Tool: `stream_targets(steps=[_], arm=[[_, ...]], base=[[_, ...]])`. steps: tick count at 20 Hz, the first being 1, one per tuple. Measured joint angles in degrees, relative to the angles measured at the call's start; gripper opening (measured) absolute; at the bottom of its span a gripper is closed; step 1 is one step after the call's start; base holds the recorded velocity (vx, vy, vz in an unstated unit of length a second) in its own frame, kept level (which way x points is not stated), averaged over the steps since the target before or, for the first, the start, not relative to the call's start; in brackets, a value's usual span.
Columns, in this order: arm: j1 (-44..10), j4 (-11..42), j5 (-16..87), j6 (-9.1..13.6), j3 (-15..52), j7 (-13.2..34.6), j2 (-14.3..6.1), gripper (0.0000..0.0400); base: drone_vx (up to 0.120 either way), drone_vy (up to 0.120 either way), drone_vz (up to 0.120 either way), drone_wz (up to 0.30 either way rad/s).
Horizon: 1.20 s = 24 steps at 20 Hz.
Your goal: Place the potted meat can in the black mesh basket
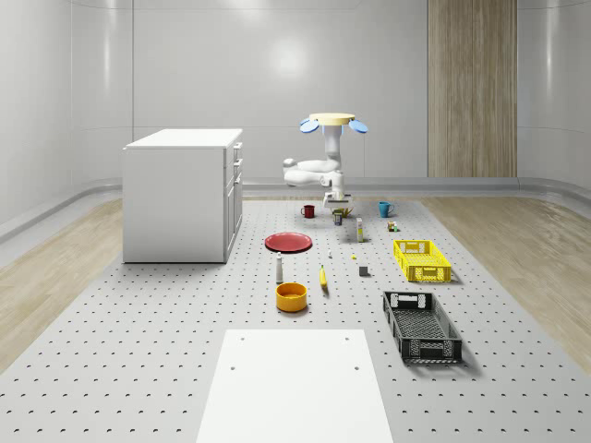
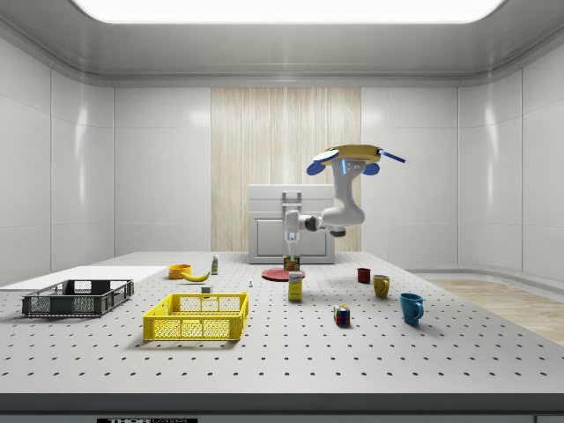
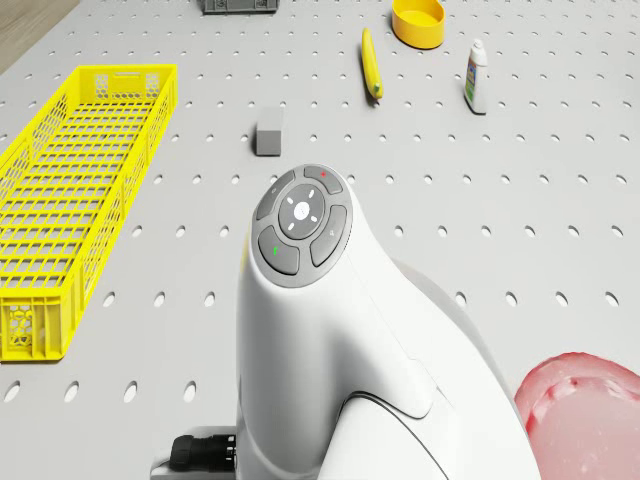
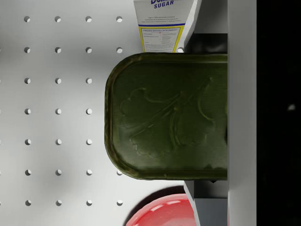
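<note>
The potted meat can (image 4: 164, 117) is olive green with an embossed lid. It sits between the two fingers (image 4: 209, 207) of my gripper (image 4: 207, 117), which press on its opposite sides. In the whole-scene view the gripper (image 1: 339, 204) points straight down onto the can (image 1: 342, 214) at the far end of the table. Whether the can is off the table I cannot tell. The drone (image 1: 332, 121) hovers above that spot, arm hanging below it. The black mesh basket (image 1: 421, 325) lies near the front at the whole-scene view's right, far from the gripper.
A sugar box (image 4: 164, 23) and a red rim (image 4: 160, 212) lie close beside the can. A yellow basket (image 1: 421, 259), red plate (image 1: 288, 242), red mug (image 1: 307, 210), blue mug (image 1: 385, 209), banana (image 1: 323, 277) and orange bowl (image 1: 291, 296) dot the table. A white cabinet (image 1: 185, 194) stands at the whole-scene view's left.
</note>
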State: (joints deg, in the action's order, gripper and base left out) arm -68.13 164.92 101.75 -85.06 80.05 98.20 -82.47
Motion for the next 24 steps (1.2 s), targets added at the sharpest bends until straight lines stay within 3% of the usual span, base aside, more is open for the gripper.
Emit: stream_targets(steps=[24], arm=[[-0.5,-0.1,-1.0,-2.3,0.4,0.4,-2.5,0.0292]], base=[[0.120,0.000,0.000,0.000]])
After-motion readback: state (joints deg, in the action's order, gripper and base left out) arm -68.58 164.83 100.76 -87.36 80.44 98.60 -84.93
